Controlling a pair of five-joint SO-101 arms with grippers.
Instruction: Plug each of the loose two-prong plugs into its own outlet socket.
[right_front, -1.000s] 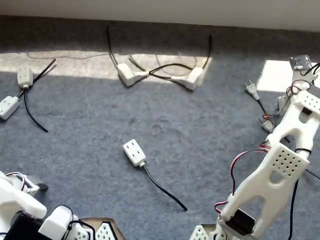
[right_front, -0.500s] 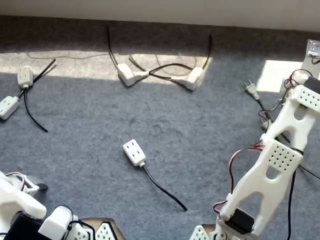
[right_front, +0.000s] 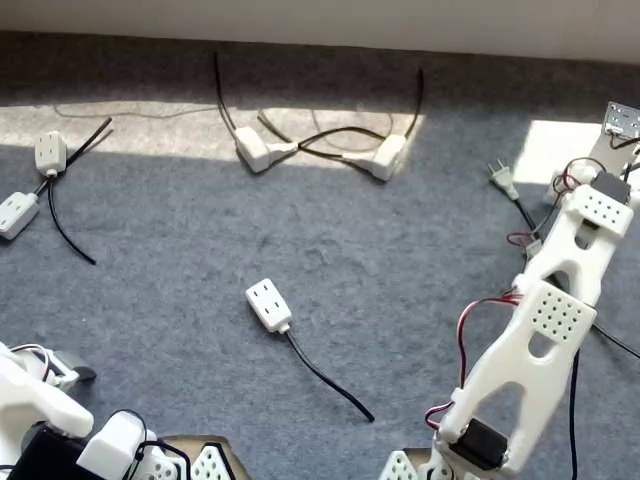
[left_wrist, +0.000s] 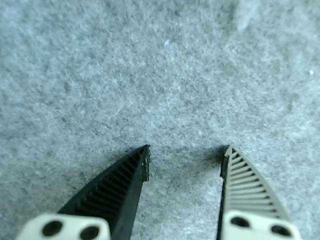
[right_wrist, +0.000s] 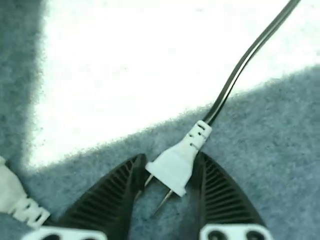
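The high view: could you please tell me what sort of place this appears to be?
Probably an indoor robot practice area, its work surface covered in grey carpet. A loose outlet socket on a short black cord, a two-prong plug and a white robot arm suggest it.

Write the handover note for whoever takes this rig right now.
Left hand: open over bare carpet.
Right hand: around a plug at the sunlit patch edge; grip unclear.
Second plug lies loose beside that patch. A socket lies mid-carpet; other sockets sit far middle and far left.
Done: nothing I can confirm. Left: seat all three plugs.
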